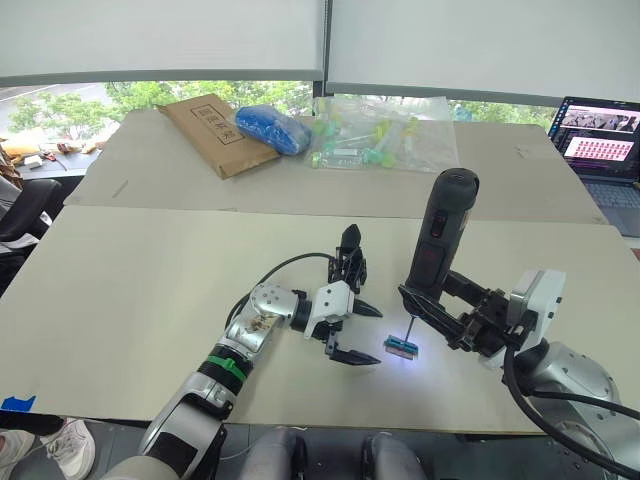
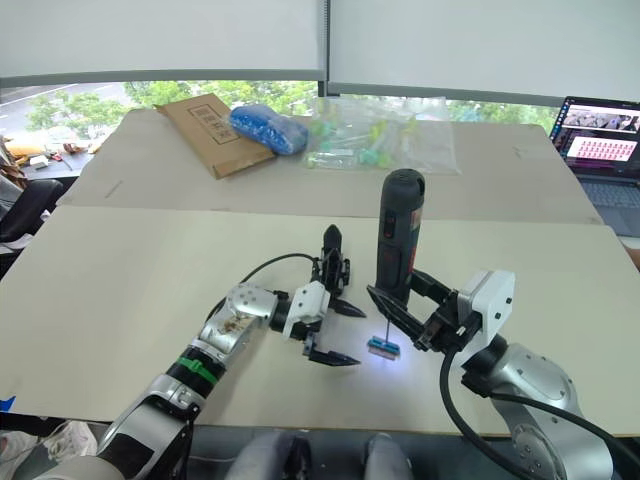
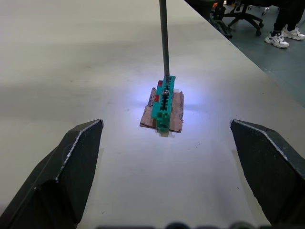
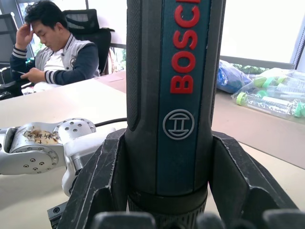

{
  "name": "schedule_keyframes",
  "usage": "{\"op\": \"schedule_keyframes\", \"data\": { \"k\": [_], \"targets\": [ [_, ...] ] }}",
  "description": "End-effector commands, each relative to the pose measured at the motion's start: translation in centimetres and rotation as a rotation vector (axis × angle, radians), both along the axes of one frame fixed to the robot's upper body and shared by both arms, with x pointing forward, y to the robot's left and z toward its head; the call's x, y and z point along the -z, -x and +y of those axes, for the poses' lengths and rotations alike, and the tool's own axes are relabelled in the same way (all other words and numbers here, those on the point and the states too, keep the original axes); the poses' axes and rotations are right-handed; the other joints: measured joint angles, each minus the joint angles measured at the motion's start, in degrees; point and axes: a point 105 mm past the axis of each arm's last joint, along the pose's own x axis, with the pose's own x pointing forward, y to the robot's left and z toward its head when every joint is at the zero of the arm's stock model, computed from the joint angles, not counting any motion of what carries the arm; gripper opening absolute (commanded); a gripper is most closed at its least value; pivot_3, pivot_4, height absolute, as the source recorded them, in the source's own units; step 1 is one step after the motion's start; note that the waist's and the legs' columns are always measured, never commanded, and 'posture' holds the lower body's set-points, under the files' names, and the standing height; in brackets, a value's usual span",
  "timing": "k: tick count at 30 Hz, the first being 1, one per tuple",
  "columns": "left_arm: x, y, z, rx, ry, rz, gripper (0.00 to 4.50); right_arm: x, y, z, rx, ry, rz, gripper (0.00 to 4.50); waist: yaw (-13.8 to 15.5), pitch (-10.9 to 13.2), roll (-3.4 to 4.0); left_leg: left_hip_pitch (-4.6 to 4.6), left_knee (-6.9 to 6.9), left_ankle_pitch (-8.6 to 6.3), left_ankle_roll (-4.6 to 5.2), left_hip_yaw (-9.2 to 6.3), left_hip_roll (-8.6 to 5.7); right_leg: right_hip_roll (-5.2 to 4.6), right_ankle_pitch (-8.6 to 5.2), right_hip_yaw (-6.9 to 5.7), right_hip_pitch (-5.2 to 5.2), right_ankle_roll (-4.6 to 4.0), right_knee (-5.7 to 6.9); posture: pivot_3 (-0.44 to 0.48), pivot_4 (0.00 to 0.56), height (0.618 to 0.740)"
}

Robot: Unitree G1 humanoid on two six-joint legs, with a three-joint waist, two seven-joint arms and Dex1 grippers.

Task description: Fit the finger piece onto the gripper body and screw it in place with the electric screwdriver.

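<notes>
Right hand [image 1: 432, 312] is clamped round the electric screwdriver [image 1: 440, 240], holding it upright near the table's front edge, fingers [image 4: 102, 191] pressed on both sides of the barrel. Red lettering reads up the side in the right wrist view. Bit points straight down, tip sitting on a small green-and-brown block [image 1: 400, 347], white light pooling on the table [image 1: 150, 270] round it. From the left wrist view the bit [image 3: 164, 43] meets the top of the green strip, block lying flat on a brownish base.

Left hand [image 1: 362, 335] sits low, just beside the block on its left, fingers spread wide w/ nothing between them; both fingertips [image 3: 83, 143] point toward the block w/o touching it. Gripper body [image 1: 348, 262] is part of the left hand, pointed finger up, a black cable running off it toward the left arm. Finger piece — can't make it out as a separate item.

Back table: brown cardboard packet [image 1: 212, 130], blue bag [image 1: 272, 128], clear bag of green-capped tubes [image 1: 385, 140]. Laptop [image 1: 605, 135] open at the far right corner. A person [image 4: 52, 52] seated beyond the table, in the right wrist view.
</notes>
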Motion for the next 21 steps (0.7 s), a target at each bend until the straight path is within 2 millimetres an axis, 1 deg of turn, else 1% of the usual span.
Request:
{"op": "schedule_keyframes", "data": {
  "k": [1,5,21],
  "targets": [
    [-0.98,-0.13,-0.46,0.020,0.018,-0.045,4.50,-1.82,0.71,0.30,-0.018,-0.022,-0.100,1.95,0.0,0.0,0.00,0.00,0.00,0.00,0.00,0.00,0.00,0.00,0.00,0.00,0.00,0.00,0.00,0.000,0.150,0.740],
    [-0.98,-0.11,-0.46,0.021,0.018,-0.045,4.50,-1.56,0.64,0.36,-0.019,-0.021,-0.095,1.95,0.0,0.0,0.00,0.00,0.00,0.00,0.00,0.00,0.00,0.00,0.00,0.00,0.00,0.00,0.00,0.000,0.150,0.740],
    [-0.81,0.01,-0.52,0.021,0.016,-0.045,4.50,-1.92,0.30,0.60,-0.020,-0.019,-0.101,1.95,0.0,0.0,0.00,0.00,0.01,0.00,0.00,0.00,-0.01,0.00,0.00,0.00,0.00,0.00,0.00,0.000,0.150,0.740]
  ]
}}
